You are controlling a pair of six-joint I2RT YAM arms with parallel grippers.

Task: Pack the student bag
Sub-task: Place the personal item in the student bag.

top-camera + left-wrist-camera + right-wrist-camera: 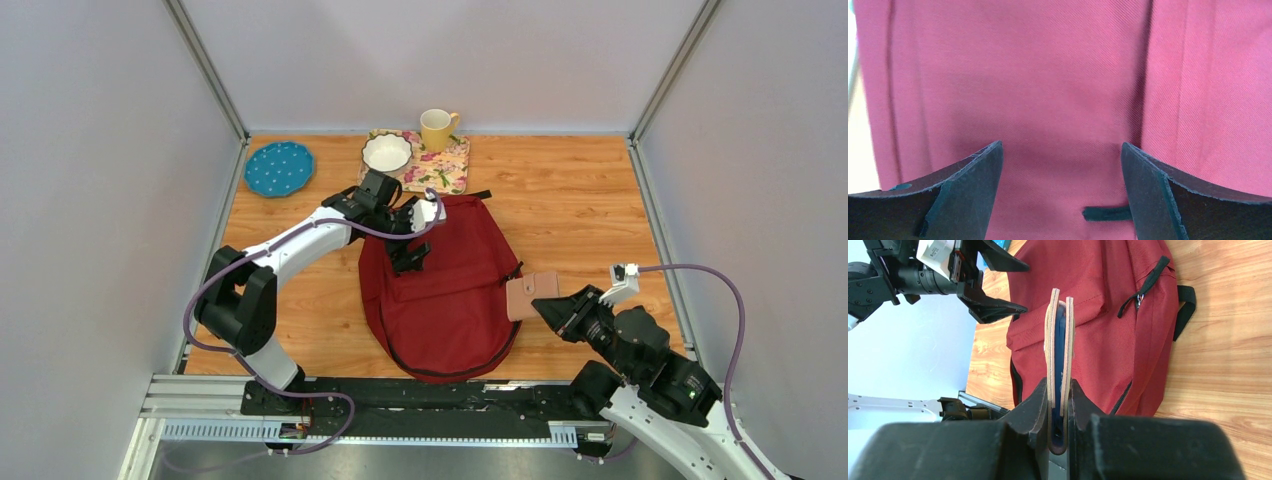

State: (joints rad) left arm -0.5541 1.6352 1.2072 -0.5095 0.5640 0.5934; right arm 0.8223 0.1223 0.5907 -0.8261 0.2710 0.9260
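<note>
The dark red student bag [440, 300] lies flat in the middle of the table, its black zippers shut as far as I can see. My left gripper [408, 255] hovers open just over its upper front; in the left wrist view [1062, 165] the jaws stand wide apart over red fabric [1048, 75], with a black zipper pull [1105, 213] by the right finger. My right gripper [555, 305] is shut on a tan wallet with a blue lining [530, 296], held on edge at the bag's right side. In the right wrist view the wallet [1059, 340] stands upright between the fingers, in front of the bag [1113, 315].
At the back stand a blue plate [279, 168], a white bowl [386, 152] and a yellow mug [436, 128] on a floral mat [450, 170]. Grey walls close in the left, right and far sides. Bare wood [590, 200] lies right of the bag.
</note>
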